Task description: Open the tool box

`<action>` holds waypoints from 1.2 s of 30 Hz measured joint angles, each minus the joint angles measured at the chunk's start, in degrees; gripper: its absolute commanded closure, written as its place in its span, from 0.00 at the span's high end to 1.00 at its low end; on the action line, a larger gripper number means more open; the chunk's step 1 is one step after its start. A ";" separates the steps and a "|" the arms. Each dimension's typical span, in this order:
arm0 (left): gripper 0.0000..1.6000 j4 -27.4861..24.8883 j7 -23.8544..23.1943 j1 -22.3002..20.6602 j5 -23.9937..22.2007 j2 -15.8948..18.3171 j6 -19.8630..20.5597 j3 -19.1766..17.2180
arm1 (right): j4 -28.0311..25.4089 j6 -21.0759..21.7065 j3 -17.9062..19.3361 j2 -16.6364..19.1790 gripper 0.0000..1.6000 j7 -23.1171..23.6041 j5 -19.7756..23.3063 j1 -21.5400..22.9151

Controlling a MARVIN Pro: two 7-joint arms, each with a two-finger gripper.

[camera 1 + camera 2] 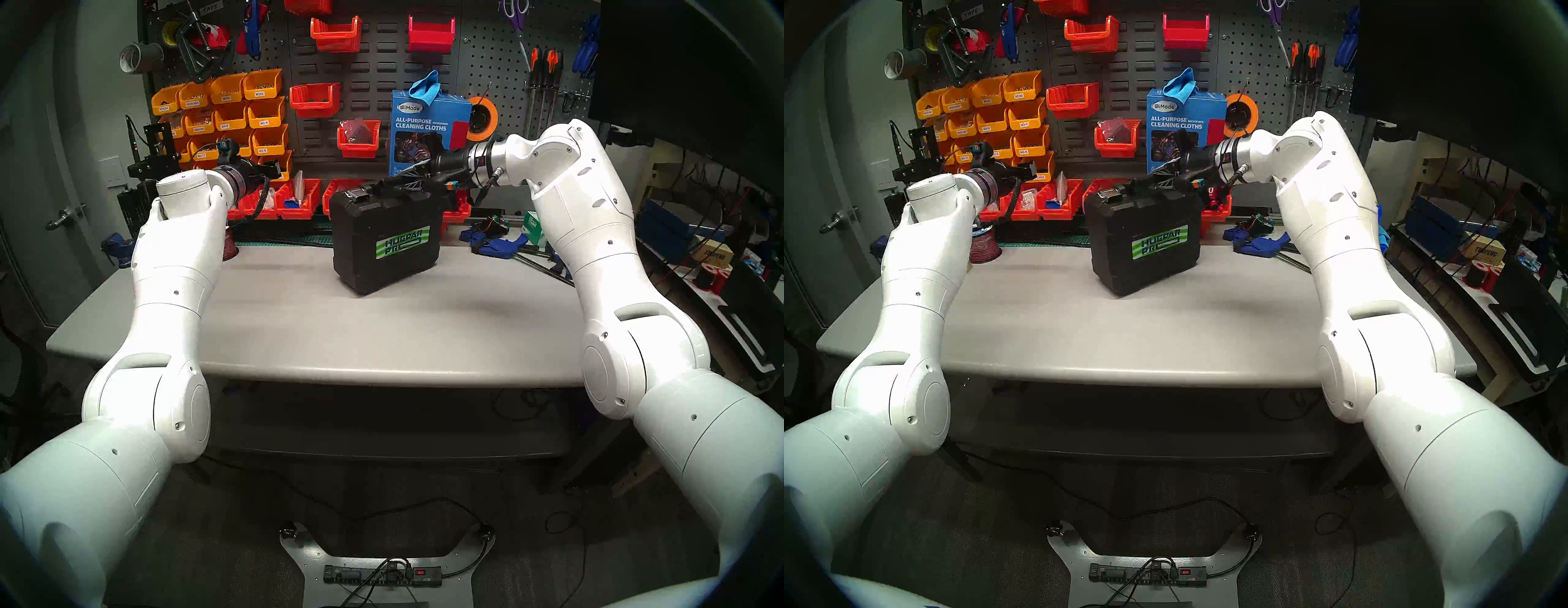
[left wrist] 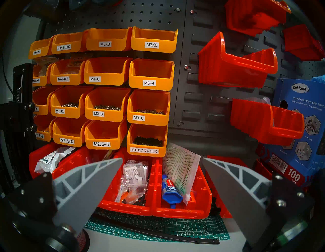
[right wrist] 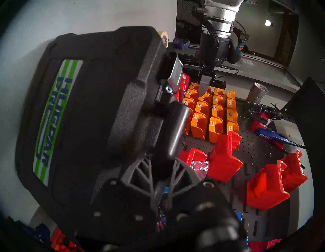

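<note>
The tool box [image 1: 384, 240] stands up on the desk [image 1: 297, 331], handle [image 3: 174, 130] on top. The right gripper [image 3: 162, 166] comes from its right side, jaws pinched on that handle. The left gripper [image 2: 162, 177] waits far off, jaws wide and empty.

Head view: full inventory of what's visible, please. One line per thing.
tool box: 1, black, standing on its edge mid-table, lid closed
table: 1, grey
cleaning-cloths box: 1, blue, behind the tool box
small bins: many, orange, pegboard left
larger bins: several, red, pegboard and table back
clamps: blue, table right
left pincer: open, off the case, facing the bins
right pincer: shut on the tool box handle
</note>
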 measured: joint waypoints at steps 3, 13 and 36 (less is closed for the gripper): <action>1.00 0.00 0.00 0.00 0.00 0.00 0.00 0.00 | 0.54 -0.94 -0.09 0.83 0.00 -0.93 -0.01 0.62; 1.00 0.00 -0.02 0.01 0.00 0.00 0.00 0.00 | 1.90 -1.49 -0.88 4.71 0.00 -1.84 0.55 3.18; 1.00 0.01 -0.02 0.01 0.00 0.00 0.00 0.00 | 0.06 -1.47 -10.62 13.47 0.00 -1.84 14.63 3.99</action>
